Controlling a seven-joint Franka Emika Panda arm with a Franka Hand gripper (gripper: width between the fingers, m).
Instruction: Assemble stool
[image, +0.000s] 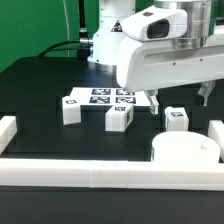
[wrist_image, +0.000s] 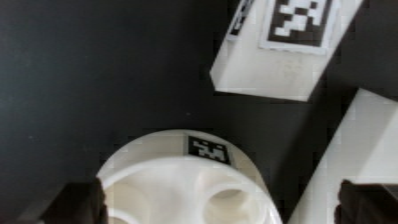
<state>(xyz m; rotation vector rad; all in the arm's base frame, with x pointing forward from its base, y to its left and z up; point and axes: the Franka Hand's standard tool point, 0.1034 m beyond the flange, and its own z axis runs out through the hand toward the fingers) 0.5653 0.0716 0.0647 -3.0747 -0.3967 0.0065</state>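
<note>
The round white seat (image: 186, 150) lies at the front of the black table on the exterior view's right, next to the front bar. Three blocky white legs with tags lie apart behind it: one at the left (image: 72, 108), one in the middle (image: 119, 117), one close behind the seat (image: 177, 119). My gripper (image: 181, 98) hangs open above the seat and that leg, holding nothing. In the wrist view the seat (wrist_image: 178, 178) lies between and below the open gripper (wrist_image: 217, 206), its holes facing up. The near leg (wrist_image: 281, 45) lies beyond it.
The marker board (image: 100, 96) lies flat behind the legs. Long white bars edge the table at the front (image: 90, 176), left (image: 8, 128) and right (image: 215, 136). One bar shows in the wrist view (wrist_image: 365, 135) beside the seat.
</note>
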